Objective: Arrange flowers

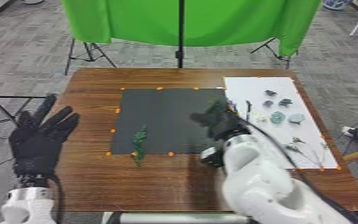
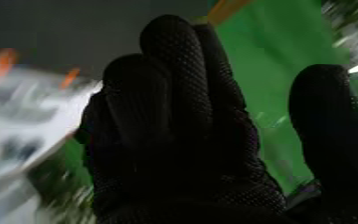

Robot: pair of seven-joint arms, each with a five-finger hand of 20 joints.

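While right hand [image 1: 209, 120] hovers, greenery [image 1: 218, 105] beside fingers [image 2: 171, 55]

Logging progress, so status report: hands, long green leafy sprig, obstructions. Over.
Left hand open, left of black rectangular sheet. Right hand at sheet's right side. Sprig on sheet's left part, near end overhanging. Nothing atop sprig.

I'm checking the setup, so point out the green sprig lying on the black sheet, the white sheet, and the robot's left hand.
Green sprig [image 1: 140, 143]: head view, about midway along its leafy length.
White sheet [image 1: 246, 87]: head view, a bare patch near its far edge.
Left hand [image 1: 37, 147]: head view, on the palm area.
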